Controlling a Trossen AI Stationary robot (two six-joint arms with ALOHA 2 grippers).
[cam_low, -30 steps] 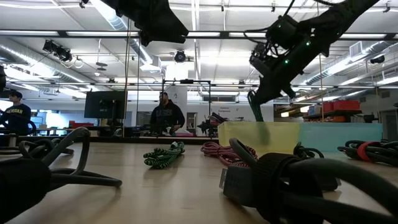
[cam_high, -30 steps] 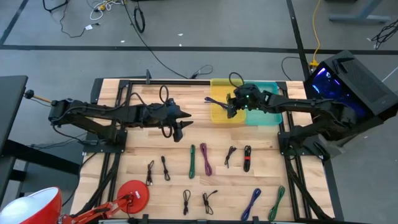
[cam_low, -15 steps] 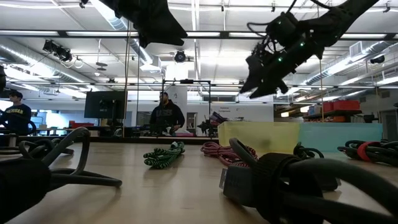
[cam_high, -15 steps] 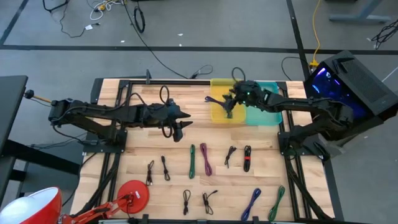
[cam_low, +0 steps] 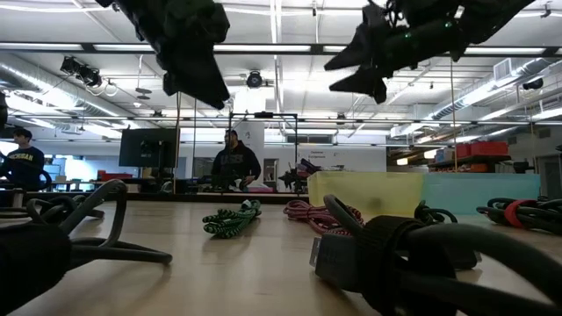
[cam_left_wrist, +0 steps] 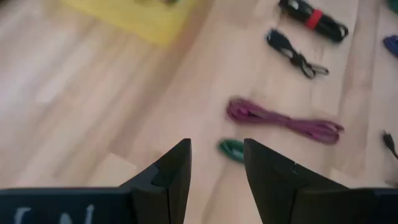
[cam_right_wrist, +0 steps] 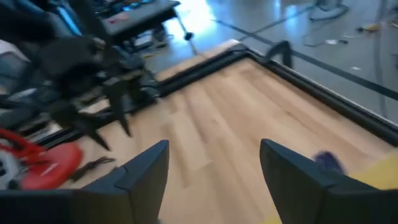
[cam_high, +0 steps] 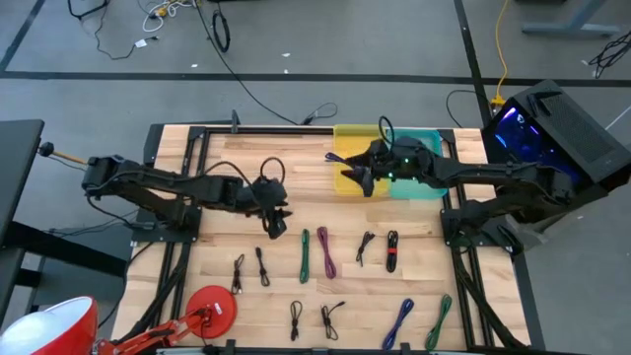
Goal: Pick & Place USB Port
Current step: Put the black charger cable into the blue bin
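Since a second ago: left gripper [cam_high: 277, 223] has swung down toward the cable rows, fingers parted, empty, hovering well above the table, to the left of the green cable [cam_high: 305, 254] and purple cable [cam_high: 324, 250]. Right gripper [cam_high: 363, 178] has lifted above the yellow bin [cam_high: 343, 181], jaws wide, holding nothing. Teal bin [cam_high: 431, 141] adjoins. Remaining USB cables lie on the wooden table [cam_high: 219, 264]. Judgement: one deposit finished, next pick beginning.
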